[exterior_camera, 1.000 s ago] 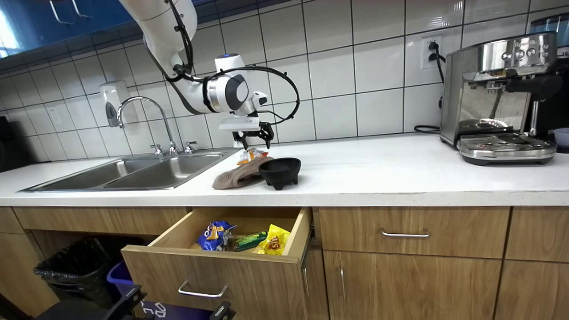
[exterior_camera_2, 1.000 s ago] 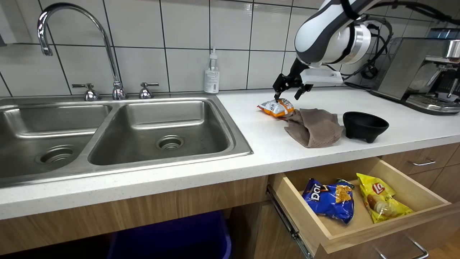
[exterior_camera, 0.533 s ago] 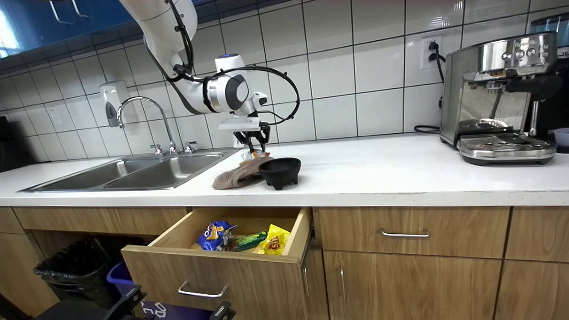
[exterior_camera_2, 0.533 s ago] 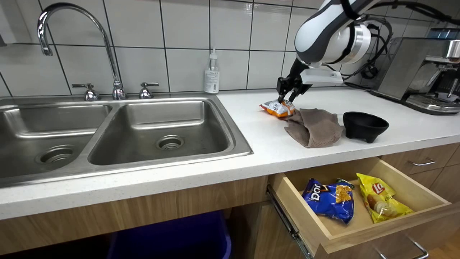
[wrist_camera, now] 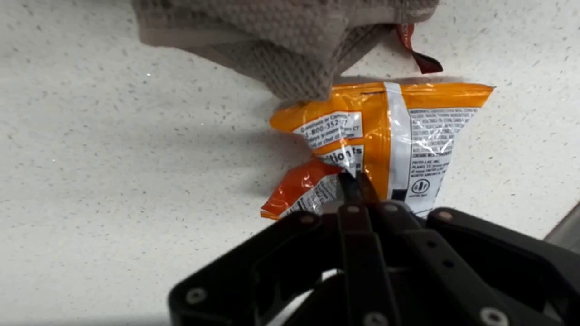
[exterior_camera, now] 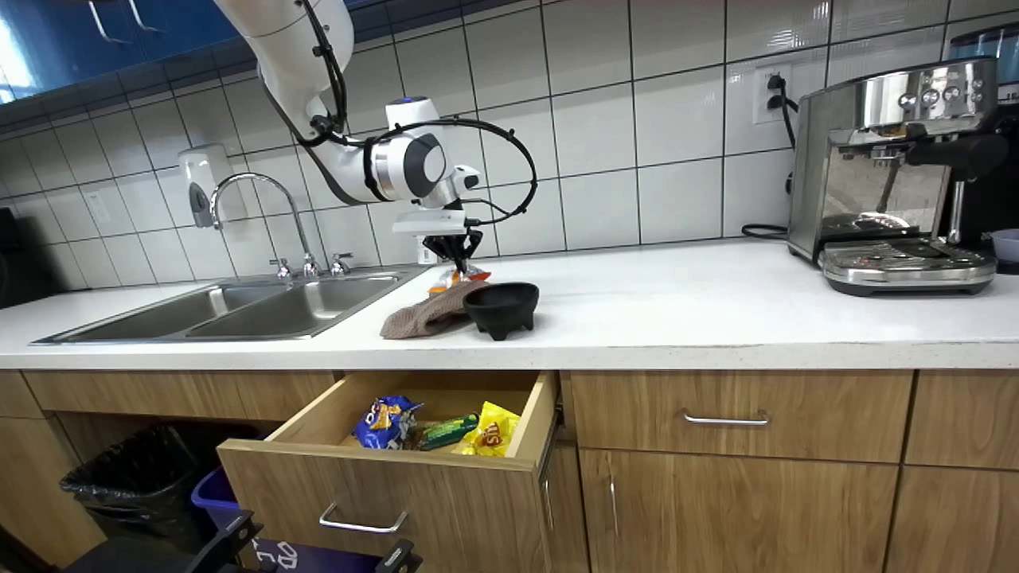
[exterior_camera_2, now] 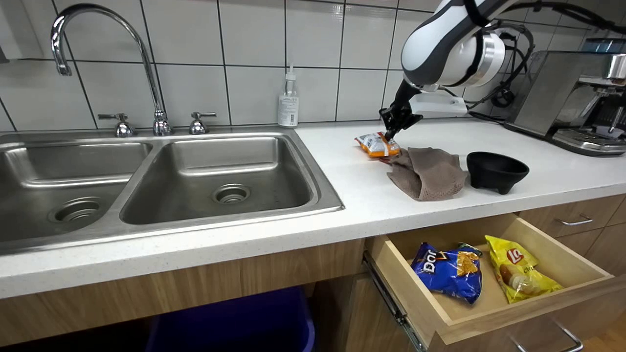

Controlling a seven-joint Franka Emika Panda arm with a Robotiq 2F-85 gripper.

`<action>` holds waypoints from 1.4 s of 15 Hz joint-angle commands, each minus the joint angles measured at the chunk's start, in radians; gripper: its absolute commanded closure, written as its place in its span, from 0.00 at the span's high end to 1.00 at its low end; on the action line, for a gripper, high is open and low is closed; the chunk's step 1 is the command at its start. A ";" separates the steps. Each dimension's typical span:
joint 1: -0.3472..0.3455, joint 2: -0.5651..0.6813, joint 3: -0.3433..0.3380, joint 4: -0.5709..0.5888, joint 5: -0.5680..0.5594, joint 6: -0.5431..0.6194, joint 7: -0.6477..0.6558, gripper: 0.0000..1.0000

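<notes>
– Gripping anything?
– Pinching a crumpled orange-white-and-red chip bag [wrist_camera: 378,140] between closed fingertips [wrist_camera: 349,188], right of centre in the wrist view
– And around?
– Just beside a brown towel [wrist_camera: 290,50] at top, apart from the sink rim [wrist_camera: 567,231] lower right, with speckled countertop [wrist_camera: 113,158] at left

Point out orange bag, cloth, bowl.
Orange bag [wrist_camera: 376,147]: in the wrist view, on the orange strip near its middle.
Cloth [exterior_camera_2: 433,172]: in an exterior view, middle of its upper face.
Bowl [exterior_camera_2: 498,175]: in an exterior view, on its outer wall.
</notes>
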 commanded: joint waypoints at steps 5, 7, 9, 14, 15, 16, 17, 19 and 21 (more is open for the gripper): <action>-0.021 -0.013 0.022 0.014 0.001 -0.023 -0.015 0.00; -0.022 -0.028 0.027 0.004 0.006 -0.014 -0.015 0.00; -0.027 -0.045 0.038 -0.003 0.016 -0.007 -0.016 0.00; -0.037 -0.092 0.060 -0.026 0.037 0.006 -0.020 0.00; -0.036 -0.104 0.060 -0.033 0.040 0.007 -0.016 0.00; -0.036 -0.114 0.062 -0.040 0.044 0.011 -0.015 0.00; -0.033 -0.127 0.057 -0.048 0.045 0.011 -0.006 0.00; -0.028 -0.147 0.047 -0.066 0.044 0.012 0.009 0.00; -0.028 -0.171 0.043 -0.092 0.047 0.013 0.019 0.00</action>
